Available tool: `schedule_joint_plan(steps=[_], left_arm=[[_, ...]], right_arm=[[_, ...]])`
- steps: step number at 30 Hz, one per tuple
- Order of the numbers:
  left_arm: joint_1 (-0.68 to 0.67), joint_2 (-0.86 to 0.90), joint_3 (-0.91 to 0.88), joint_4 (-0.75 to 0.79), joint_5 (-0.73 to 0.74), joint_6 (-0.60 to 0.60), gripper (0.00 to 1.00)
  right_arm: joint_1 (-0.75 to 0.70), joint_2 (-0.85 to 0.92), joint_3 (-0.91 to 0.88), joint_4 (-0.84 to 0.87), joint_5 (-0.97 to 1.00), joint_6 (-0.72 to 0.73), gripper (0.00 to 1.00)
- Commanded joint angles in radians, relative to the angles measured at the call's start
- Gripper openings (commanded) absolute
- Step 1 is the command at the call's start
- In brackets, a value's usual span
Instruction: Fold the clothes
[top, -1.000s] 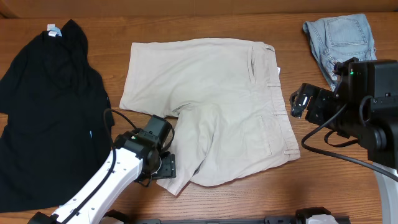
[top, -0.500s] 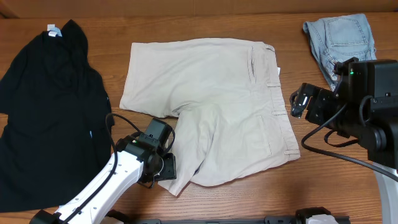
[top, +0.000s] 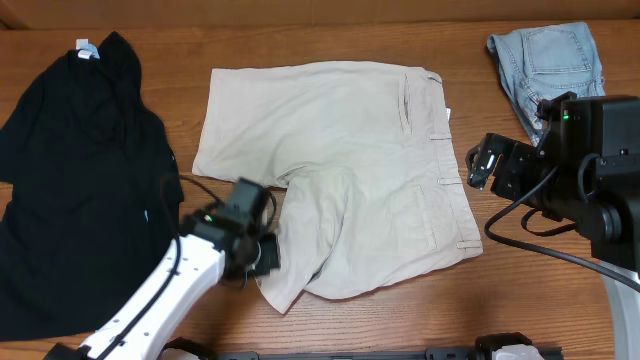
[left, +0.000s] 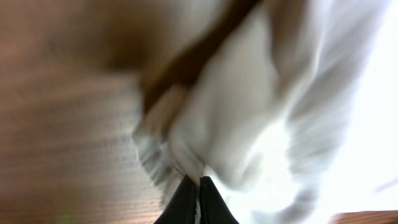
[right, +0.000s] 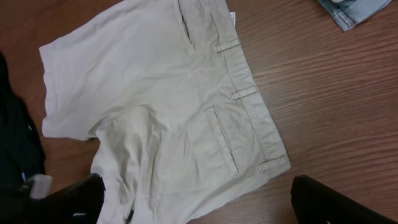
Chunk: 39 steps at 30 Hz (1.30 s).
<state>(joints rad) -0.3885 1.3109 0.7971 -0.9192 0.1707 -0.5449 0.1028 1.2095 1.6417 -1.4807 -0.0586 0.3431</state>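
The cream-beige shorts (top: 345, 165) lie spread flat mid-table, waistband to the right and the near leg rumpled. My left gripper (top: 262, 255) is shut on the hem of that near leg. In the left wrist view its black fingertips (left: 198, 183) pinch a bunched fold of pale cloth (left: 249, 112). My right gripper (top: 484, 165) hovers open just right of the waistband. In the right wrist view it (right: 196, 186) stands wide apart above the shorts (right: 168, 99), holding nothing. The black top (top: 80, 180) lies at the left, and the light-blue denim shorts (top: 550, 60) at the back right.
Bare wooden table (top: 400, 320) shows along the front edge and between the waistband and the denim shorts (right: 354, 9). The black top's edge (right: 15, 137) lies close to the left leg of the shorts. The right arm's body (top: 600, 170) stands over the table's right side.
My left gripper has shut on the hem of the near leg and shifted slightly toward the back. The right arm has not moved.
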Motion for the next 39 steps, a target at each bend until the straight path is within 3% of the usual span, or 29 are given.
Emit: schedule_joint_plan(steps=[1,7,14,21,31,32,34,36,38,39], left_arm=[[0.054,-0.015,0.181,-0.024,-0.086,0.095,0.04],[0.108,-0.015,0.294,0.001,-0.365,0.150,0.04],[0.140,0.050,0.290,0.046,-0.520,0.156,0.04],[0.233,0.211,0.289,0.067,-0.547,0.156,0.04],[0.379,0.352,0.290,0.269,-0.538,0.217,0.04],[0.379,0.351,0.290,0.282,-0.537,0.225,0.14],[0.376,0.349,0.299,0.293,-0.536,0.240,0.52],[0.374,0.349,0.325,0.283,-0.512,0.251,0.81],[0.374,0.349,0.398,0.220,-0.401,0.286,1.00],[0.374,0.349,0.430,0.190,-0.359,0.292,1.00]], right_arm=[[-0.001,0.000,-0.001,0.008,0.012,-0.003,1.00],[-0.001,0.001,-0.001,0.010,0.012,-0.003,1.00],[-0.001,0.027,-0.001,0.010,0.011,-0.003,1.00],[-0.001,0.090,-0.001,0.013,0.013,-0.003,1.00],[-0.002,0.203,-0.001,0.076,0.057,-0.002,1.00],[-0.002,0.217,-0.001,0.085,0.057,-0.003,1.00],[-0.002,0.247,-0.001,0.104,0.057,-0.003,1.00],[-0.001,0.286,-0.001,0.130,0.057,-0.003,1.00],[-0.001,0.346,-0.002,0.162,0.056,-0.004,1.00],[-0.001,0.367,-0.002,0.171,0.056,-0.010,1.00]])
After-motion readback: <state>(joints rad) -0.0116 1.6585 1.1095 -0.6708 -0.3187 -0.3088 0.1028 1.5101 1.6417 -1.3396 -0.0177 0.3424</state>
